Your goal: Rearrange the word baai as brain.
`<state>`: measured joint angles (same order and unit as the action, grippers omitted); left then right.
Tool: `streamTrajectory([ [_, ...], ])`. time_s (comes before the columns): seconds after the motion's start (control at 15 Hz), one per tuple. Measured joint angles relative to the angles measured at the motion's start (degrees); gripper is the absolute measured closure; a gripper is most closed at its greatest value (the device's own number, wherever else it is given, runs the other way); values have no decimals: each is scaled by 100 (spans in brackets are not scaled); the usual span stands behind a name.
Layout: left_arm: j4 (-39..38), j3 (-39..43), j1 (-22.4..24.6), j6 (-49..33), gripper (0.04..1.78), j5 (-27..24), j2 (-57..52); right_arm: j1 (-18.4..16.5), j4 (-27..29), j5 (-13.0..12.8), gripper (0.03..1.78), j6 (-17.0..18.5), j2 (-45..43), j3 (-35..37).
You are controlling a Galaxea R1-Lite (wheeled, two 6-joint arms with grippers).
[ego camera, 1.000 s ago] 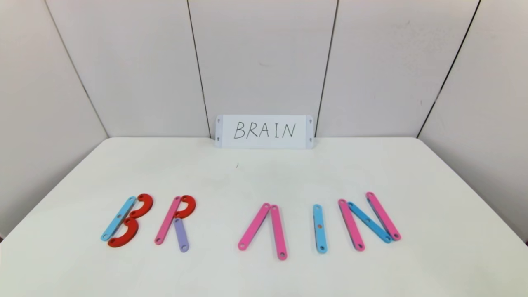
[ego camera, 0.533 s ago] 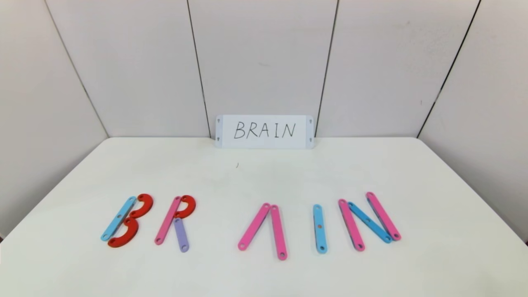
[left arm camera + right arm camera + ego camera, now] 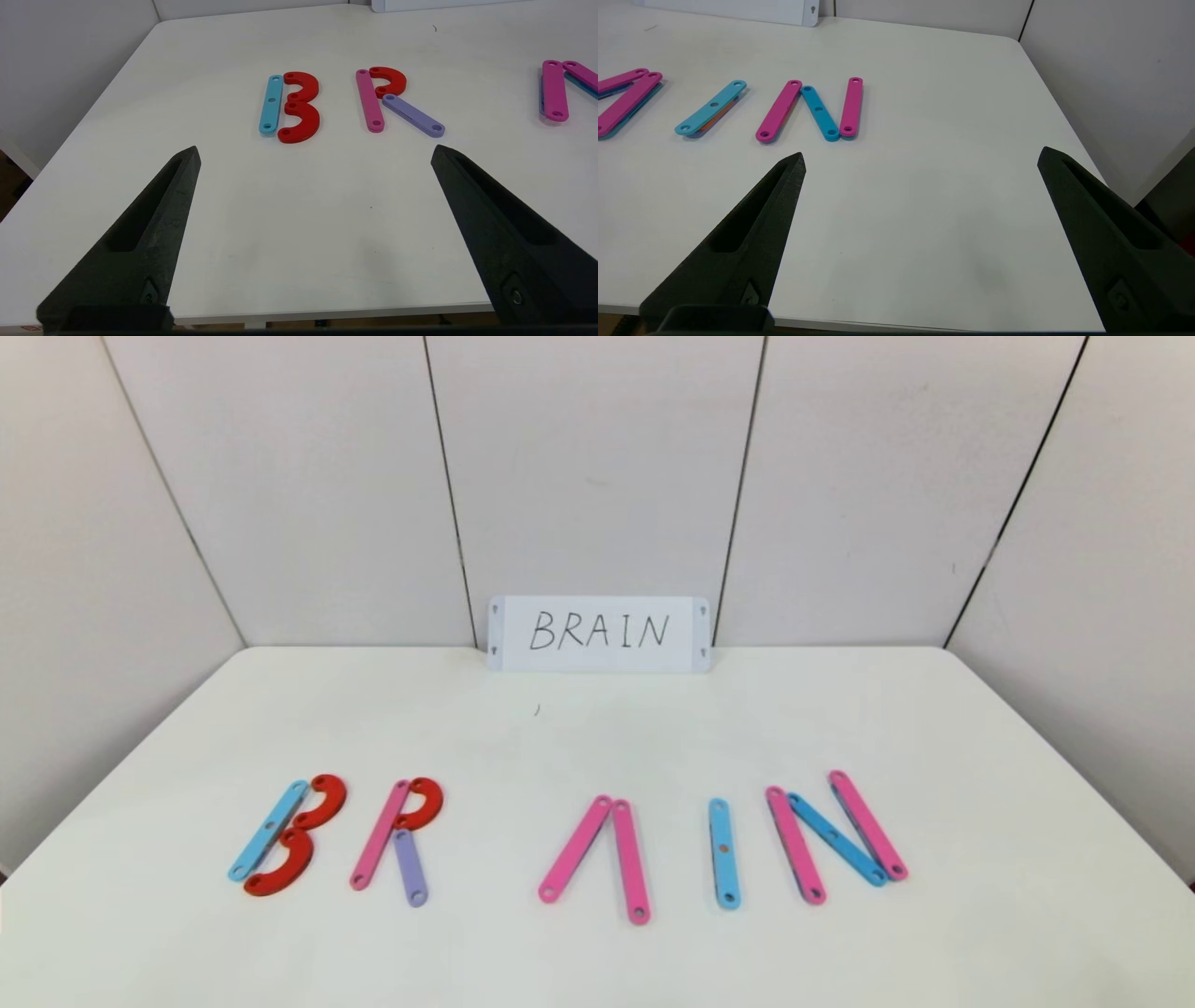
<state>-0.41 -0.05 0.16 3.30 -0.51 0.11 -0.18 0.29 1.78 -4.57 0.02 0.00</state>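
Observation:
The word lies flat in a row across the near half of the white table [image 3: 597, 737]. From left: a B [image 3: 285, 835] of a blue bar and two red arcs, an R [image 3: 400, 840] of a pink bar, a red arc and a purple bar, two pink bars [image 3: 602, 859] meeting at the top without a crossbar, a single blue bar [image 3: 724, 851], and an N [image 3: 834, 835] of two pink bars and a blue diagonal. My left gripper [image 3: 315, 151] is open and empty above the near table edge, short of the B [image 3: 292, 107] and R [image 3: 392, 100]. My right gripper [image 3: 920, 156] is open and empty, short of the N [image 3: 817, 109].
A white card [image 3: 597, 633] with handwritten "BRAIN" leans on the back wall at the table's far edge. Grey wall panels close in the back and both sides. The near table edge [image 3: 327, 315] lies under both grippers.

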Motion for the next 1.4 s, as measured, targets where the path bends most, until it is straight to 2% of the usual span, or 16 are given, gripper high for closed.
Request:
streamTrajectory([
  [0.33, -24, 5, 0, -44, 9, 7, -6, 2, 4, -5, 7, 13, 0, 0],
  [0.6, -27, 5, 0, -382, 9, 30, -9, 0, 4, -5, 7, 13, 0, 0],
  [1.4, -27, 5, 0, -390, 9, 33, -9, 2, 4, -24, 7, 113, 0, 0],
])
